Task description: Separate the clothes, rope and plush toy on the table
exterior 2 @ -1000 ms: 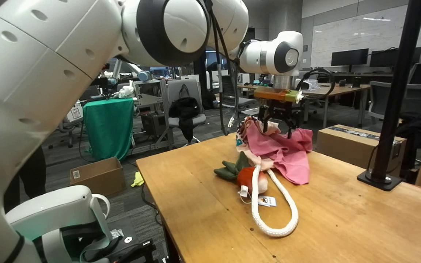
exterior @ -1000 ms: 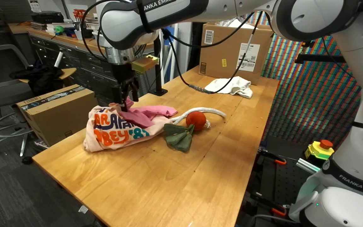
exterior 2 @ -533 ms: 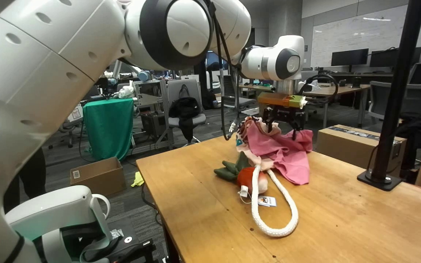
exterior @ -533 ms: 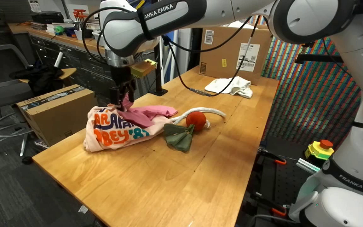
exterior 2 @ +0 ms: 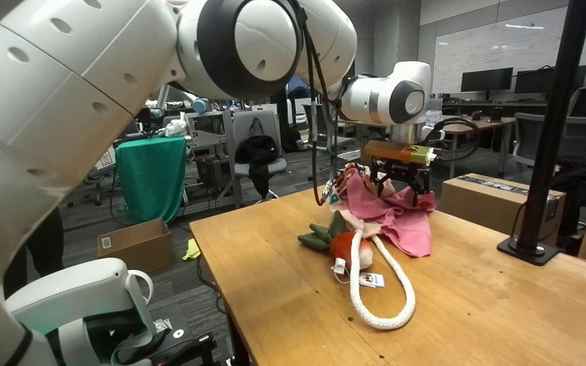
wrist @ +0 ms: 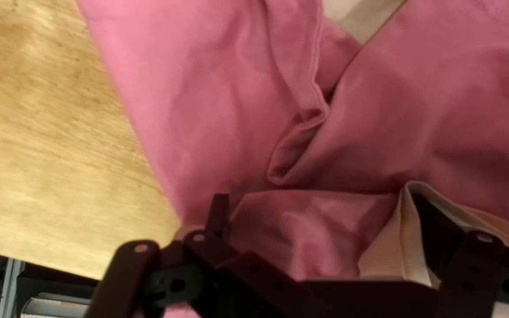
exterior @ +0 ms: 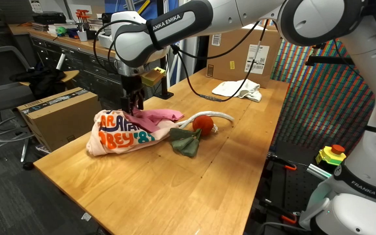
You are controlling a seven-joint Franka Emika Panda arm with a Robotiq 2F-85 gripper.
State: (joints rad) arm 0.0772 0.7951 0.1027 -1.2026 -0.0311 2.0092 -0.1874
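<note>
In an exterior view: end effector (exterior: 134, 107) points down at the pink garment (exterior: 162, 115). Pink is bunched partly on top of the cream shirt (exterior: 122, 138), lettering facing out, near one end of the table (exterior: 175, 186). Rope (exterior: 214, 114) curves out from the cream shirt, behind the plush toy (exterior: 203, 125). Toy's green part (exterior: 185, 143) is right beside the shirt. White garment (exterior: 240, 88) lies well apart from the pile, just in front of the big cardboard box (exterior: 245, 52). Black cable (exterior: 211, 98) crosses in front of it.

In an exterior view: fingers (exterior 2: 417, 190) spread, both above or at the pink; can't tell if the tips touch. One corner of pink lies on the table. Rope makes a loop on the table, both strands running up to the cream fabric, one passing in front of the toy's red body. Small printed tag (exterior 2: 373, 280) inside the loop. Black pole (exterior 2: 552, 127) stands on the table, apart from the pile.

Wrist view: jaws wide apart, bunched pink between them, loose. Pink fills most of the frame; cream edge shows lower right, another cream patch at the top, bare tabletop on the left side.
</note>
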